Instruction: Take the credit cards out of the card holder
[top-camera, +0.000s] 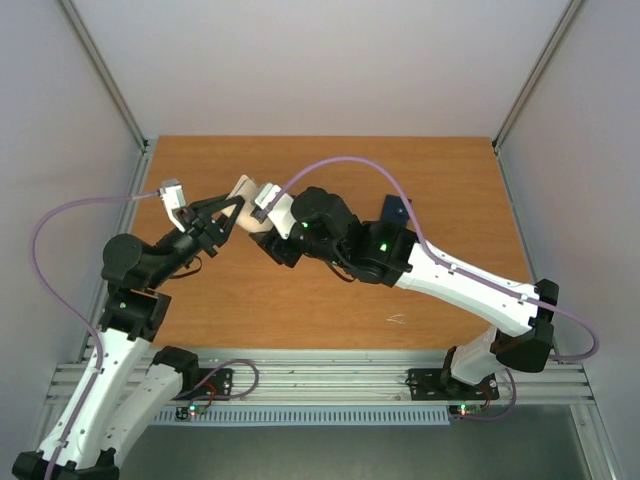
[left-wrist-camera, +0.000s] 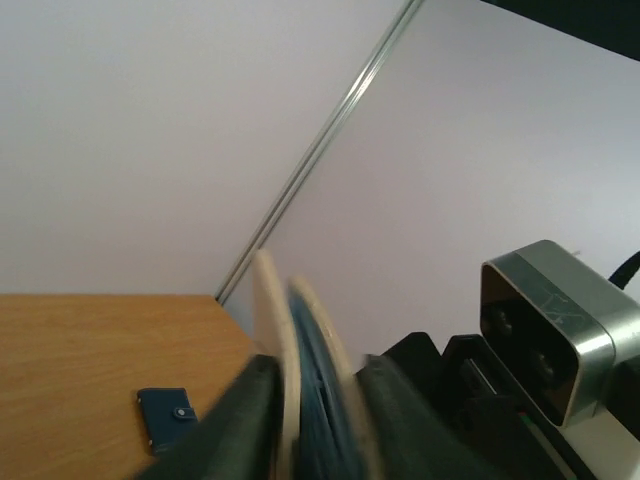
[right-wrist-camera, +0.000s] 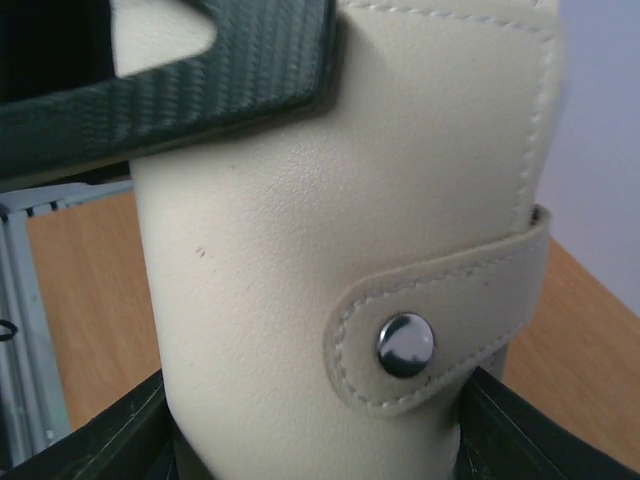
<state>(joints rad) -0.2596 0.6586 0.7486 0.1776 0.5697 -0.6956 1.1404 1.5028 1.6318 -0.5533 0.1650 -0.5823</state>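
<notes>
One card holder (right-wrist-camera: 330, 250) — left fingers (left-wrist-camera: 245, 425), right fingers (right-wrist-camera: 100, 440) gripping.

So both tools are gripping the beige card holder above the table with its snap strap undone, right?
Not quite. The left tool and right tool do grip the card holder above the table, but its snap strap looks fastened. The right wrist view shows it lying flat across the cover with the stud pressed down.

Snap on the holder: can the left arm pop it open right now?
Probably not. The left tool is shut on the holder, and the right tool seems to grip it too, so neither is free to reach the snap.
</notes>
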